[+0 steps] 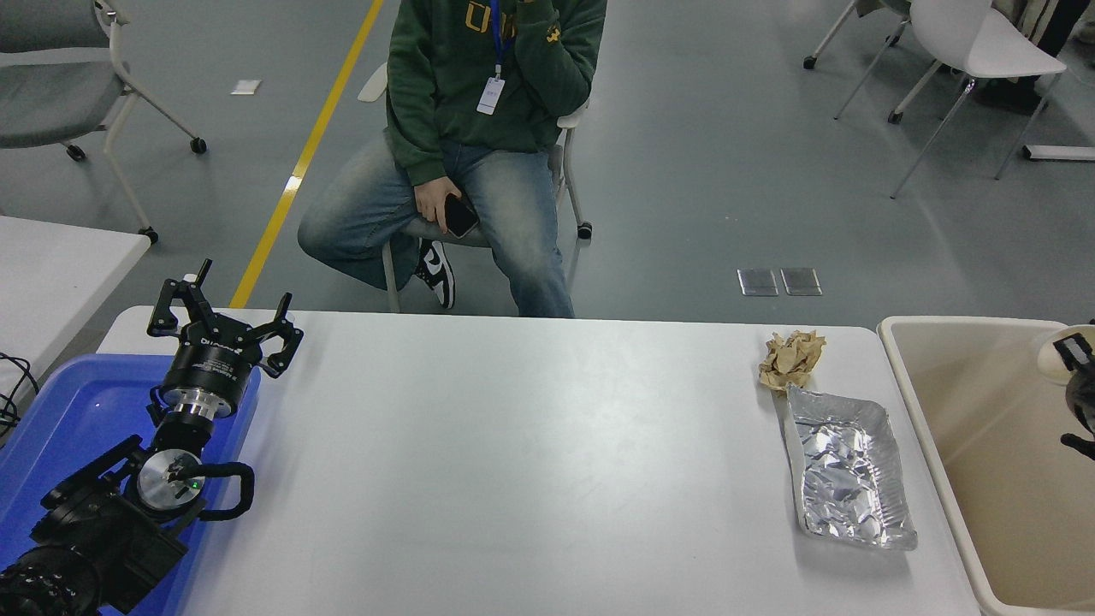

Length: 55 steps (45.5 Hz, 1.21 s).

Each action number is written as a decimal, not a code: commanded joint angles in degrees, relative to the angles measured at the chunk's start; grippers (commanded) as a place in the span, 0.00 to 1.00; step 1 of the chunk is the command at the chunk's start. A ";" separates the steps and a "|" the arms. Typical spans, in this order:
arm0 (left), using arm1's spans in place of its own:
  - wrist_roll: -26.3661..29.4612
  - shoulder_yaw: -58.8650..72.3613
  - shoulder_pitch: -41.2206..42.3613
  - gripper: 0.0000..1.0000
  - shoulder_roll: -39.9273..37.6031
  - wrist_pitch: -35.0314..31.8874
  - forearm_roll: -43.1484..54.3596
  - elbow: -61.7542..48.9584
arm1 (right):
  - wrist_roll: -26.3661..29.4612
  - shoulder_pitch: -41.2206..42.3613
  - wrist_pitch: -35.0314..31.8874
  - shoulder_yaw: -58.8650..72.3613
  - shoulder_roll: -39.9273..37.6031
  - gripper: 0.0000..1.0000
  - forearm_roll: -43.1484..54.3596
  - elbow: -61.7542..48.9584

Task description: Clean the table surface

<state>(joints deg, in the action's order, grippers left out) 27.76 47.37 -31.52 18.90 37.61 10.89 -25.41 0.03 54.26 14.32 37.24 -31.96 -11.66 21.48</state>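
Observation:
The white table surface (513, 445) fills the middle of the head view. On its right part lie a crumpled brown paper ball (791, 359) and, just in front of it, an empty crinkled foil tray (847, 466). My right gripper (1076, 393) shows only at the right edge, over the beige bin (941, 462). Its fingers are closed on a pale rounded object (1052, 358). My left arm is parked at the lower left, its gripper (224, 321) open and empty over the blue tray (68, 411).
A person in a green hoodie (479, 94) sits on a chair just beyond the table's far edge, holding a phone. A smaller white table (60, 265) stands at the left. Chairs stand on the grey floor behind.

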 commanded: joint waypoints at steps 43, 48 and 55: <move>-0.08 0.00 0.06 1.00 0.00 0.00 0.01 0.01 | -0.29 1.81 -10.10 -24.93 -5.13 1.00 -1.08 3.39; 0.01 0.00 0.06 1.00 0.00 0.00 0.01 0.01 | -0.47 2.87 -12.56 -27.66 -6.53 1.00 -0.64 6.46; 0.01 0.00 0.06 1.00 0.00 0.00 0.01 0.01 | -2.31 3.75 -16.07 -33.63 -9.17 1.00 0.85 11.12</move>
<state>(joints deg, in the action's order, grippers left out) 27.78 47.37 -31.51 18.90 37.62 10.90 -25.43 -0.47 56.79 3.61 11.75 -37.94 -12.31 27.20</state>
